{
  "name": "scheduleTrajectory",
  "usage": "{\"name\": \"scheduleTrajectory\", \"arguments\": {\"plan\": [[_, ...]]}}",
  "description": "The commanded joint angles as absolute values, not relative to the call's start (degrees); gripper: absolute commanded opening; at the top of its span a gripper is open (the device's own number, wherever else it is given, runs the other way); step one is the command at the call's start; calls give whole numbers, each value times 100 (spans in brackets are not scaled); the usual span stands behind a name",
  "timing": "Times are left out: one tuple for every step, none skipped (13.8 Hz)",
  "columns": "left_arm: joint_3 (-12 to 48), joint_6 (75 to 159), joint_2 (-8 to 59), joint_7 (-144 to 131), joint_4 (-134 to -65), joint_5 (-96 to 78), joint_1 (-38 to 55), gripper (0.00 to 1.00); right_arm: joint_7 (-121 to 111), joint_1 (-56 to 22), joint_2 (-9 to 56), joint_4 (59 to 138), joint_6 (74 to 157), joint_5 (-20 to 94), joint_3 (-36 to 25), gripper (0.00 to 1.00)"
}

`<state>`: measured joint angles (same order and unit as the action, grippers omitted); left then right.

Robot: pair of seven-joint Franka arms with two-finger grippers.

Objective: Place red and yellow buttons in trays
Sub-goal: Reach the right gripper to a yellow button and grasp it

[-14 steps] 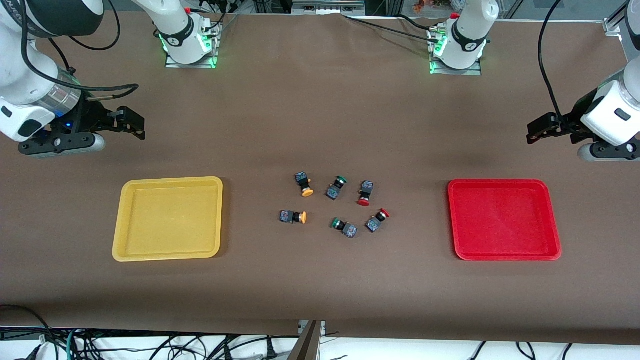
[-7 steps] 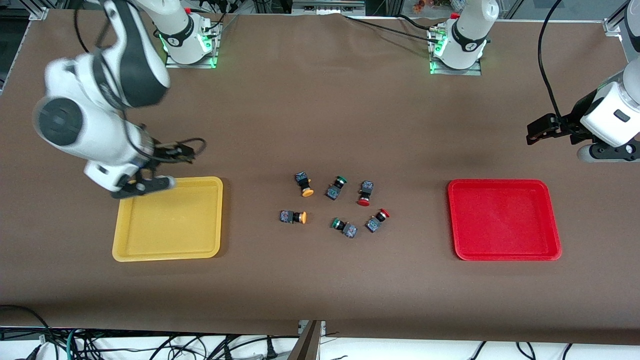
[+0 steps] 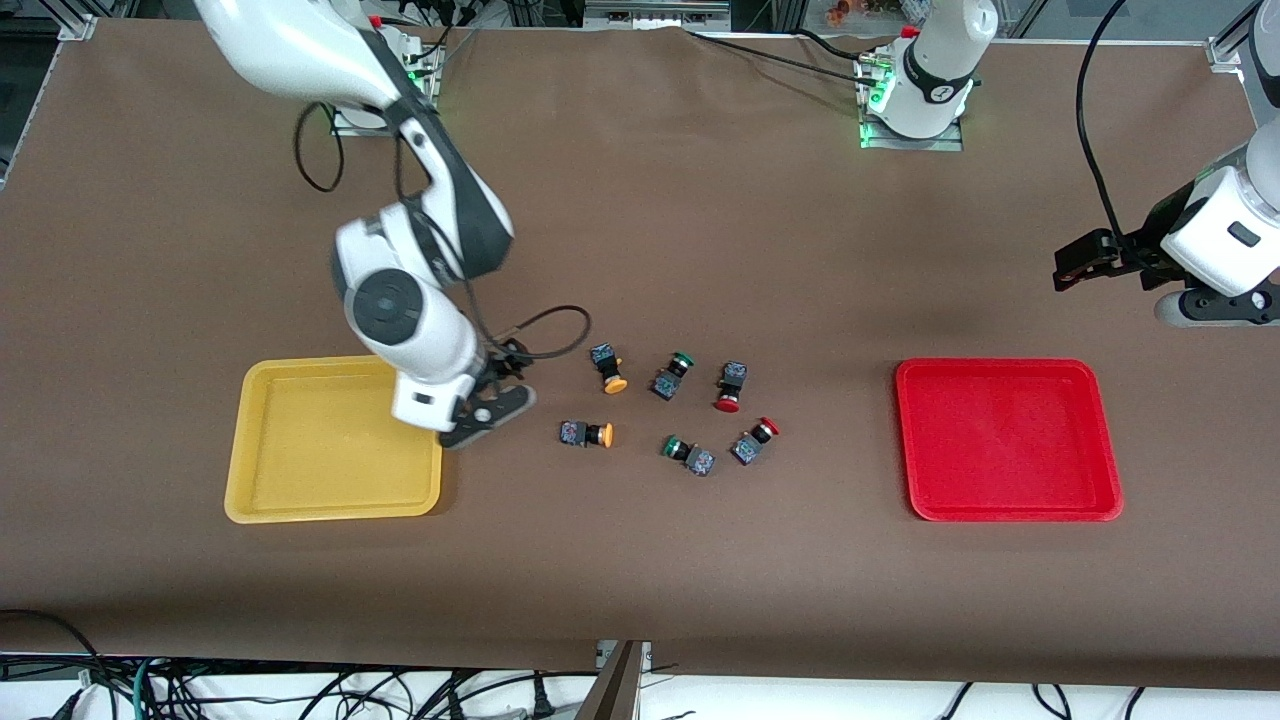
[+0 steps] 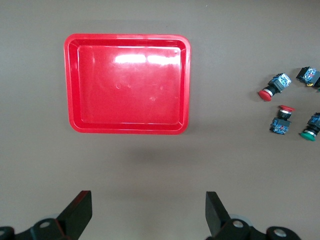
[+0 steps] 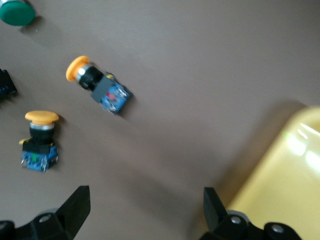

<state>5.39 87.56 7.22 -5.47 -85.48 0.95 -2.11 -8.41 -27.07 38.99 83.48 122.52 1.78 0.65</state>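
Brown desk (image 3: 640,560) cloth lies under both of my claws. My right claw (image 5: 145,210) hangs wide and empty over the bare strip between the yellow tray (image 3: 262,500) and the cluster of buttons, with the tray's corner just beside one finger. My left claw (image 4: 149,212) waits, wide and empty as well, up over the desk at my left arm's end, with the red tray (image 4: 73,80) below it and nearer the front camera.

Just beside my right claw lies one yellow button (image 5: 98,86) on its side, long axis flat on the desk, cap pointing away from the yellow tray and toward the other buttons. The second yellow button (image 5: 39,141) lies a little farther from my right claw; its long axis runs at an angle to the first, with the cap toward the front camera.

The two red buttons sit on the side of the cluster toward my left claw. One red button (image 4: 274,87) lies flat with its cap pointed toward the front camera; the other red button (image 4: 282,119) lies flat with its cap toward the red tray and slightly away from the front camera. Between the yellow pair and the red pair lie two green buttons (one green button (image 3: 674,374) farther from the front camera, the other green button (image 3: 687,454) nearer), both on their sides.

Both trays hold nothing; all six buttons rest on the cloth, well apart from the red tray.
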Motion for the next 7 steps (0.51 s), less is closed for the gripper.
{"name": "scheduleTrajectory", "arguments": {"plan": [[527,8675,800,-518,-8376,-44,-229,100,-1134,-3022,4411,7963,12619,194,18,100],[527,8675,800,-510,-8376,-44,-229,100,-1142,-3189,4569,7937,12943,167,9,100],[527,8675,800,-510,-8376,-44,-229,100,-1186,-3286,4683,7928,13242,106,0,100],[527,8675,800,-510,-8376,-44,-229,100,-1308,-3287,4789,7893,13445,45,-9,100],[527,8675,800,-510,-8376,-44,-229,100,-1510,-3278,4868,7823,13552,35,-9,100],[527,8675,800,-510,-8376,-53,-229,100,-1694,-3270,4930,7761,13570,35,-9,100],[527,8675,800,-510,-8376,-53,-229,100,-1835,-3270,4983,7682,13570,35,-9,100]]}}
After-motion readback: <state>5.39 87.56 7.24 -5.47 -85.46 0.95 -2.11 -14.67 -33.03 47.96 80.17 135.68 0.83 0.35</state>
